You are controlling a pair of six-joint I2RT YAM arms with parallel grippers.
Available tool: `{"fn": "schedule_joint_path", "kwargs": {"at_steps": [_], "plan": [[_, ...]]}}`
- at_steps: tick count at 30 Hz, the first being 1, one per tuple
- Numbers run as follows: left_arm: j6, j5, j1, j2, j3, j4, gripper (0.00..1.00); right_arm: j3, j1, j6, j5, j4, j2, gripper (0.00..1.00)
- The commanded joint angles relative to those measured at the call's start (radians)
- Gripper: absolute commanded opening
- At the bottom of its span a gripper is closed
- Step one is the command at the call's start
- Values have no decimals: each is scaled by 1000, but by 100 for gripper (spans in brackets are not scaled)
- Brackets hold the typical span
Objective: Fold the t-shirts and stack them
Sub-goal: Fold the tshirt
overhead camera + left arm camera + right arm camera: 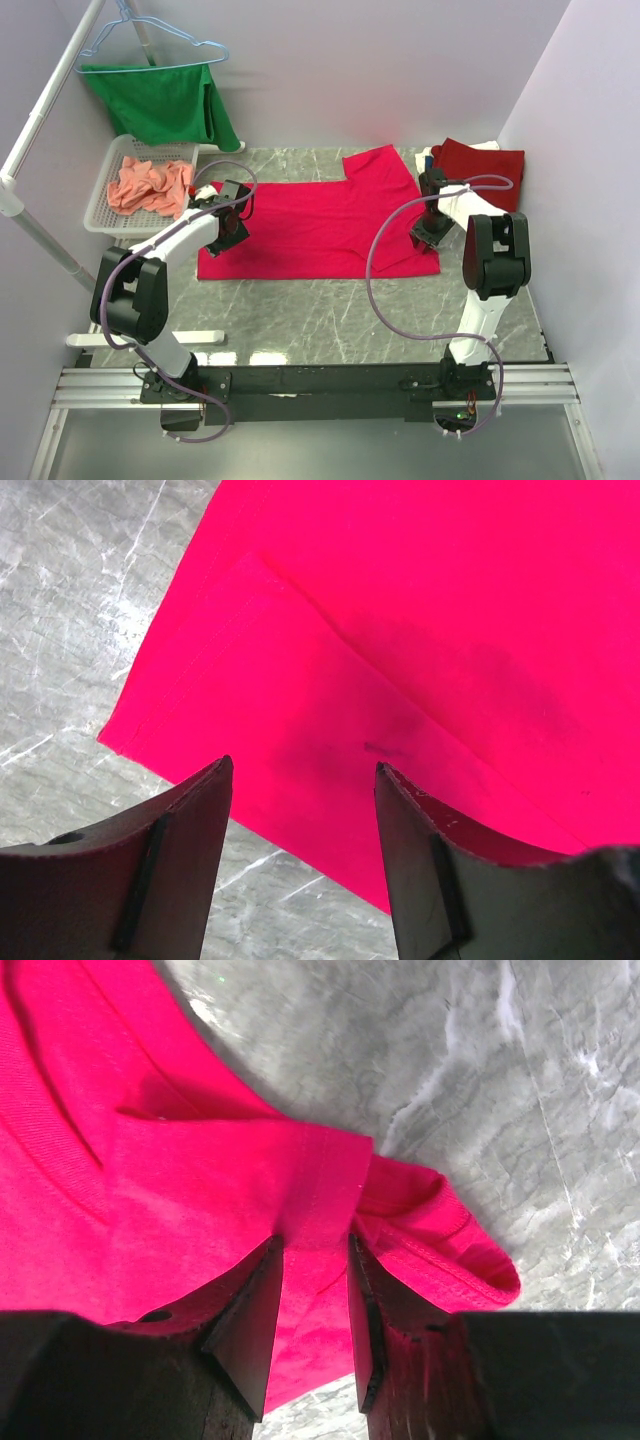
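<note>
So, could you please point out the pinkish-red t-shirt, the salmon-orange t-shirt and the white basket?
pinkish-red t-shirt (310, 225), top view, middle of its spread body
salmon-orange t-shirt (150, 186), top view, centre of the crumpled heap
white basket (99, 196), top view, its left wall

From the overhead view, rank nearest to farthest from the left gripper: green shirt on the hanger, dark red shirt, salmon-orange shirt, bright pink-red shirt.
1. The bright pink-red shirt, directly under the left gripper.
2. The salmon-orange shirt, in the basket to its left.
3. The green shirt, hanging at the back left.
4. The dark red shirt, far right.
</note>
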Motion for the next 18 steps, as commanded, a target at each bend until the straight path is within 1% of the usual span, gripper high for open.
{"fn": "schedule_joint_path", "kwargs": {"at_steps": [1, 5, 8, 11, 13, 14, 16, 18], "plan": [[7, 9, -1, -11, 0, 16, 64, -37, -4, 18, 29, 12, -6, 39], [9, 12, -1, -14, -4, 17, 64, -24, -4, 13, 31, 17, 16, 38], [10, 9, -1, -11, -1, 14, 63, 1, -6, 12, 34, 14, 30, 32], [13, 6, -1, -15, -1, 13, 63, 32, -4, 9, 43, 1, 38, 22], [13, 4, -1, -18, -3, 13, 64, 48, -4, 7, 47, -6, 43, 20], [13, 3, -1, -18, -4, 13, 64, 53, -6, 7, 50, -9, 44, 16], [13, 0, -1, -17, -4, 10, 64, 64, -6, 5, 50, -20, 46, 15], [16, 0, -1, -17, -4, 11, 64, 68, -4, 6, 49, -25, 41, 11]]}}
